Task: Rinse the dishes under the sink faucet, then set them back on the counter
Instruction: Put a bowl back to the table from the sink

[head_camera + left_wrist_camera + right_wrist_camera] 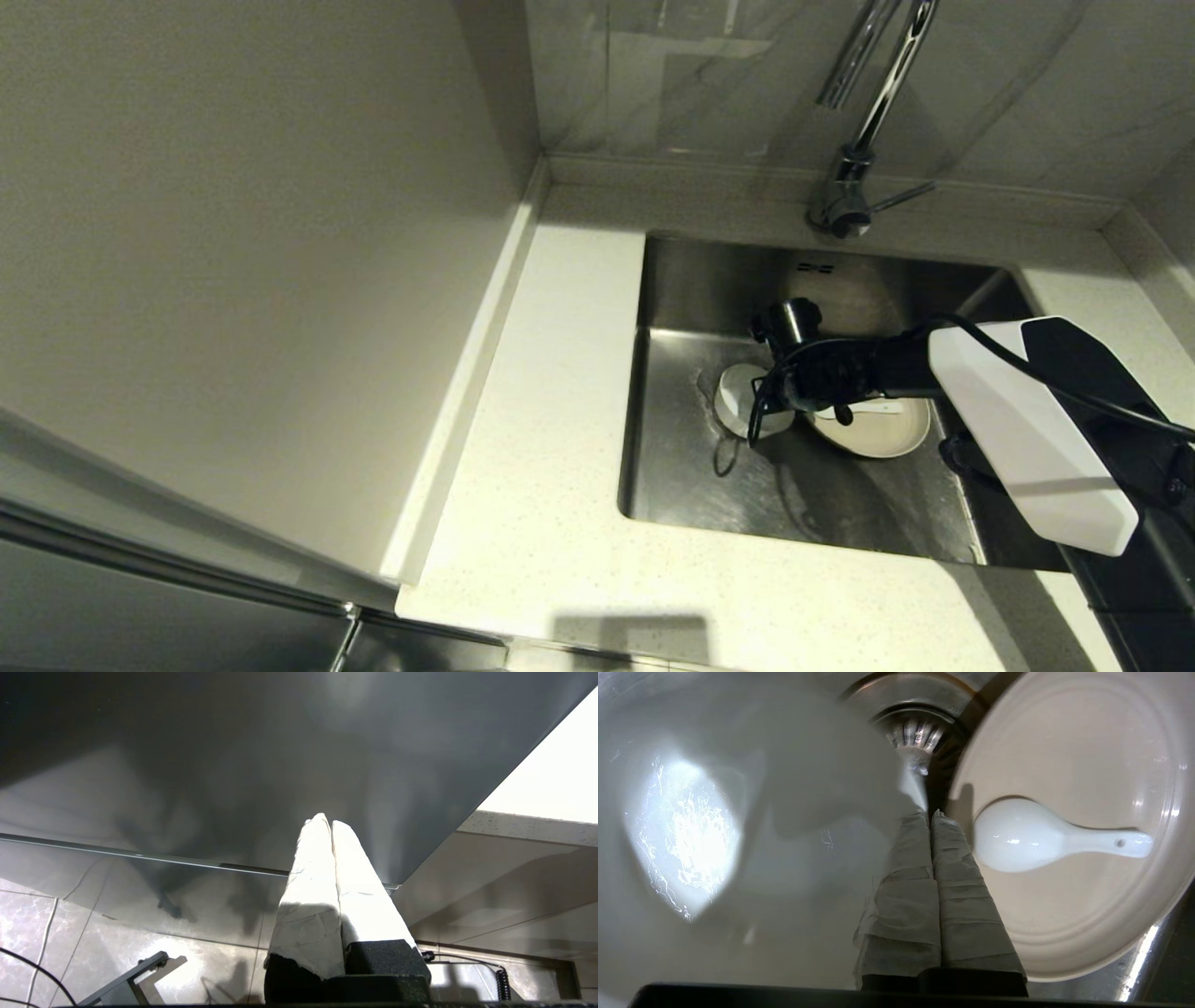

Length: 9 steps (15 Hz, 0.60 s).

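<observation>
My right tool is down in the sink, its fingers pressed together on the rim of the bowl. Just beside it lies the plate with the spoon on it. My left tool, parked away from the surface, is pressed together on nothing.

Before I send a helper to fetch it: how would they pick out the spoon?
Look into the steel sink below the chrome faucet. Beside the small white bowl lies a wider cream plate. The white spoon lies on that plate, the only long-handled piece.
</observation>
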Tool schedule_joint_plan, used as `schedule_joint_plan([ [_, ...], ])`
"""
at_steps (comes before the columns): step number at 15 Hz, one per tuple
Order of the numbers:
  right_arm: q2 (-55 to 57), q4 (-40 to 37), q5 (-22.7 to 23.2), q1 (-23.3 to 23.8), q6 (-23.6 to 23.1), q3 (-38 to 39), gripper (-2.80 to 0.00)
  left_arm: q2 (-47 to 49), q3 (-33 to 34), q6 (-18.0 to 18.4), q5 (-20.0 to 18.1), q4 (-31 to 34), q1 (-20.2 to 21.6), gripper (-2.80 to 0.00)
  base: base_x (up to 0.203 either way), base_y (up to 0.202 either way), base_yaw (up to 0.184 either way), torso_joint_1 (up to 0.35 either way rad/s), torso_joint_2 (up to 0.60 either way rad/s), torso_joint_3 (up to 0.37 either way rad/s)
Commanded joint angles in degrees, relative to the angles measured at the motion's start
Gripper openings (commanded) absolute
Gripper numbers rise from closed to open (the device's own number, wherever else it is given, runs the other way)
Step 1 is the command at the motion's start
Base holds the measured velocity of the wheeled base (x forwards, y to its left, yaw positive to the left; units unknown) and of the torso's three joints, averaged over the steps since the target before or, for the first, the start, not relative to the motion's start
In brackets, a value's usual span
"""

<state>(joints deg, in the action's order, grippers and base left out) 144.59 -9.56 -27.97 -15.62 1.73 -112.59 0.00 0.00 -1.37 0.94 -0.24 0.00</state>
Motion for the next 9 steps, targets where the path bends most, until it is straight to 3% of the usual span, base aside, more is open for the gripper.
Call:
schedule_joint_plan([
  [1,-0.22,-0.02,-0.16,-0.12,0.11,0.00,-2.80,-0.18,0.00,-0.04,0.03,-0.02,0.00,-2.80,0.000,0.000,0.000,0.000,0.00,0.000],
  [9,-2.08,0.33,-0.25,0.29,0.03,-0.52,-2.80,-0.18,0.00,-0.04,0.03,-0.02,0.00,-2.80,0.000,0.000,0.000,0.000,0.00,0.000],
])
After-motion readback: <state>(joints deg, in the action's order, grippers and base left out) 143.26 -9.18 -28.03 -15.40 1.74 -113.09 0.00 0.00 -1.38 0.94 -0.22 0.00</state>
